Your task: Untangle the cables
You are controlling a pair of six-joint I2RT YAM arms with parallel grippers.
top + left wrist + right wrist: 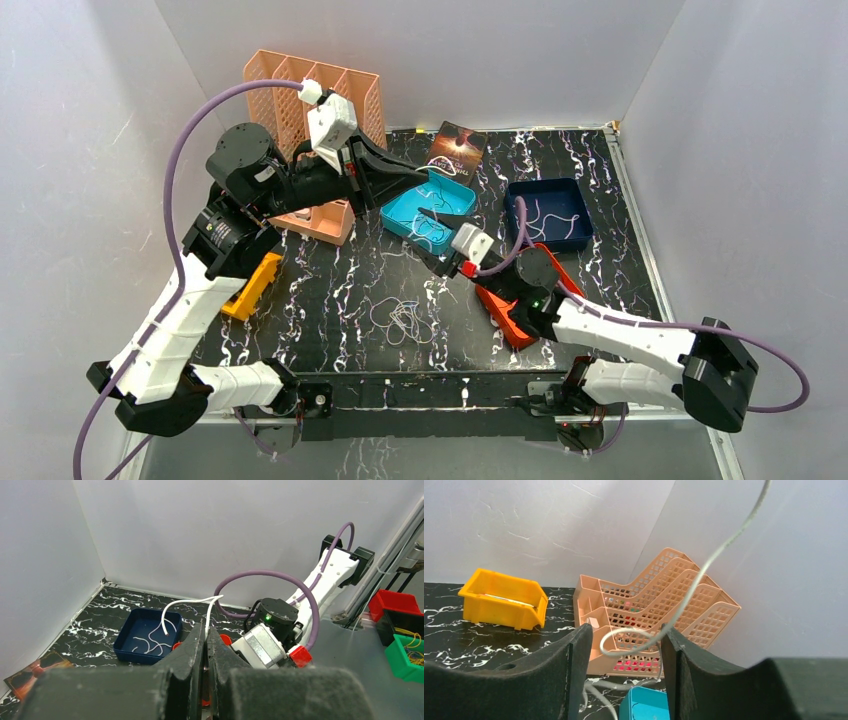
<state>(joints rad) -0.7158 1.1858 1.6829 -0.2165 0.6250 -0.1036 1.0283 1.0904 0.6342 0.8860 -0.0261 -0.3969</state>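
The left tool (pixel 206 630) is pressed together on a white cable (pixel 186 601). The cable rises from between its fingers and bends over toward the blue tray (pixel 129 654) on the right side of the counter (pixel 330 280), where more white strands are lying. The right tool (pixel 626 635) is spread. A pale cable (pixel 704 570) passes up through its gap and makes a loop there, but it is not pinched. Both tools are held close to the teal bin (pixel 398 215), near the middle of the counter.

For this step to be done well, it is judged that the right tool should be closed on the strand just beside the left grip. The two should then be drawn apart slowly, so that the loop is opened and not tightened into a knot. A gentle pull is advised, because such a thin cable may slip out or drag other strands with it.

It cannot be told whether the pale cable is the same one that is pinched on the left. In the top view the strand between the tools is too thin to be followed. The crossings in the tangle of thin cables (pixel 395 315), nearer on the counter, cannot be made out. The inside of the teal bin is partly covered by the arms.
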